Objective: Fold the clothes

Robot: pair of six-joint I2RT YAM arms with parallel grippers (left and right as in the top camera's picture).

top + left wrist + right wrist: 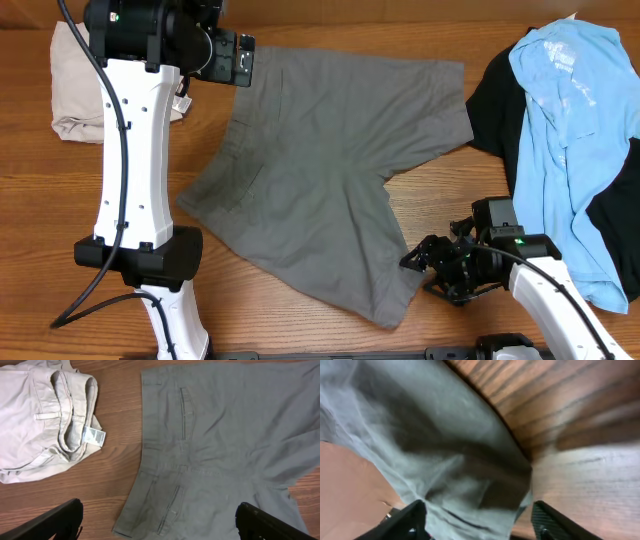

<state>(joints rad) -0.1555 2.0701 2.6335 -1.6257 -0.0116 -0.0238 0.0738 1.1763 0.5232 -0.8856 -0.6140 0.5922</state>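
- The shorts (pixel 330 170) lay spread flat in the middle of the bench (pixel 450 200). The waistband was toward the left arm and both legs ran out toward the right; no fold appeared to have been made.
- The left tool (pixel 235 58) hung above the far end of the waistband. In its wrist view the left tool (pixel 159 510) was wide open and held nothing, with the waistband and back pockets below it and the beige pants to the left.
- The right tool (pixel 412 262) was low at the hem of the near leg. In its wrist view the right tool (pixel 477 515) appeared open, with the bunched hem lying between its fingers (pixel 415 520) but not yet pinched.
- Beige pants (pixel 75 80) sat folded at the far left. A blue shirt (pixel 570 100) lay over a black garment (pixel 495 110) at the right, apart from the shorts.
- The step in hand looked like taking hold for the first fold. To do it well:
  - The right tool should close right at the hem edge and catch both layers.
  - The left tool should come down on the waistband edge rather than the pocket flat.
  - Both should lift together and only a little, so the cloth stays taut.
  - They should lay one leg squarely over the other, matching the side seams.
- The likely slip was a one-layer pinch, which would drag the shorts askew.
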